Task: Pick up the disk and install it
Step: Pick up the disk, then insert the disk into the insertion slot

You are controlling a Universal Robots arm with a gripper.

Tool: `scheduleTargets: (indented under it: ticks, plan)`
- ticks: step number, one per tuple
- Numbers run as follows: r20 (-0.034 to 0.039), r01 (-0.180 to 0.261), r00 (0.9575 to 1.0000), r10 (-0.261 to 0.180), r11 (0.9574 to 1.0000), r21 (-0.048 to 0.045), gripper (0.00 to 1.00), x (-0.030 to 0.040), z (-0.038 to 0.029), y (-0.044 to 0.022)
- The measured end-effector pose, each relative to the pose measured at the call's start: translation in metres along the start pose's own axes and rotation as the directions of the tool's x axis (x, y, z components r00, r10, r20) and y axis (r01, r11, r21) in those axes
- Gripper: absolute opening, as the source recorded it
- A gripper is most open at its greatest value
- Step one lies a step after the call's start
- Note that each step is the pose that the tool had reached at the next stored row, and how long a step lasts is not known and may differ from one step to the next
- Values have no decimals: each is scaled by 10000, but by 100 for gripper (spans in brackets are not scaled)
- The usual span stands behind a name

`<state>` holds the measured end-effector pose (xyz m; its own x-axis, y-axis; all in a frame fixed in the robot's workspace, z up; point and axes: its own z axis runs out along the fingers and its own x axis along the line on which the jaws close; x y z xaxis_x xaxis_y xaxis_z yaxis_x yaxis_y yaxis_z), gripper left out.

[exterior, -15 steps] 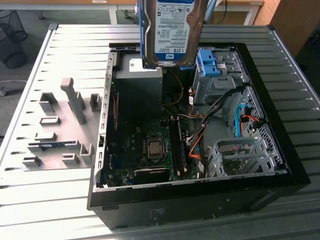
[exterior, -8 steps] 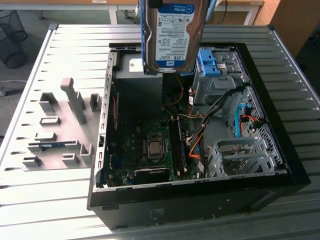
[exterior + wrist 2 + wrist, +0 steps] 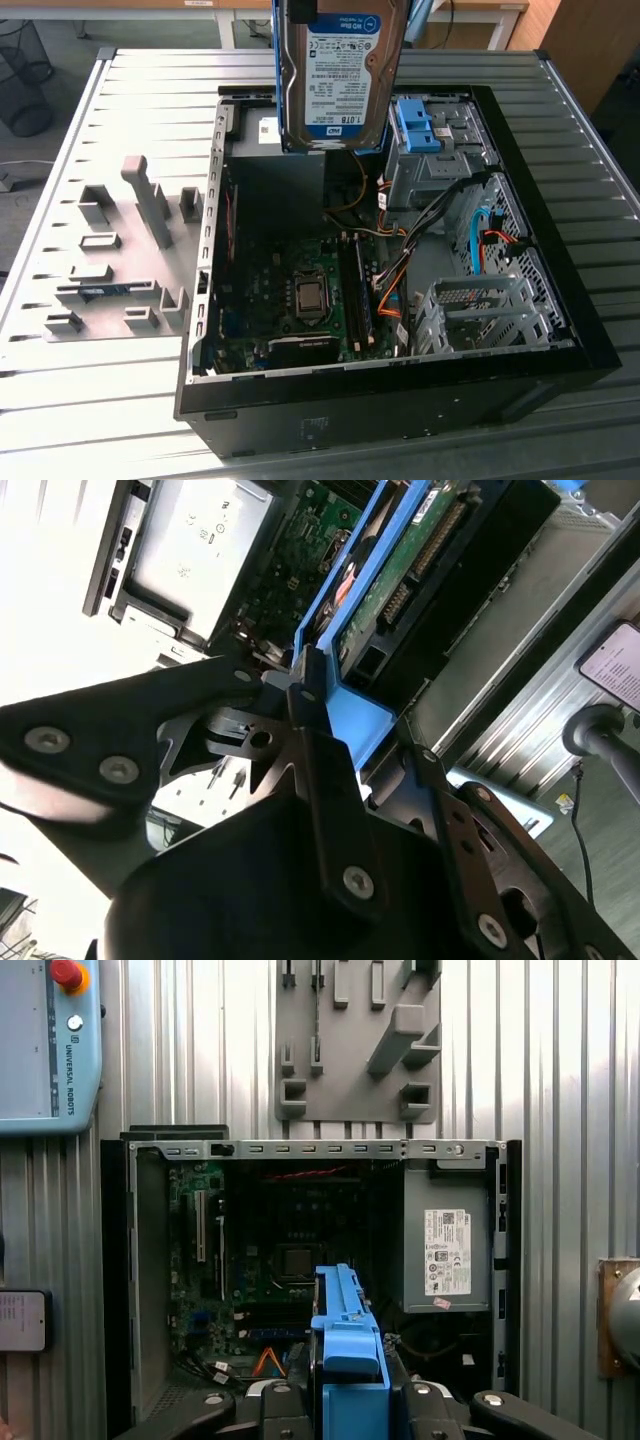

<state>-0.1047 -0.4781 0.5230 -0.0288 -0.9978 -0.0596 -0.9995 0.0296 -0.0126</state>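
Observation:
The disk (image 3: 340, 75), a silver-grey hard drive with a white-and-blue label and a blue carrier frame, hangs upright high above the back of the open computer case (image 3: 560, 340) in the exterior view. In the second wrist view my gripper (image 3: 355, 715) is shut on the disk's blue frame, with the drive edge-on to the camera. In the first wrist view the blue frame (image 3: 345, 1345) stands edge-on between my fingers (image 3: 275, 1400), over the motherboard (image 3: 280, 1250).
The case lies on its side on a slatted metal table (image 3: 100, 400). A drive cage with a bare blue bracket (image 3: 418, 125) sits at the case's back right, with cables (image 3: 400, 280) beside it. A grey fixture plate (image 3: 120, 260) lies left of the case. A power supply (image 3: 445, 1250) fills one corner.

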Motion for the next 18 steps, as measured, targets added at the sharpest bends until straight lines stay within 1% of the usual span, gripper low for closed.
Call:
scheduleTargets:
  ticks: [5, 8, 10, 18]
  plan:
    - [0, 0, 10000, 0, 10000, 0, 37, 2, 17, 41]
    - [-1, 5, 10000, -5, 10000, -1, 37, 2, 17, 41]
    - [2, 169, 9999, -169, 9999, -10, 37, 2, 18, 41]
    - [3, 182, 9998, -182, 9998, -10, 37, 4, 18, 41]
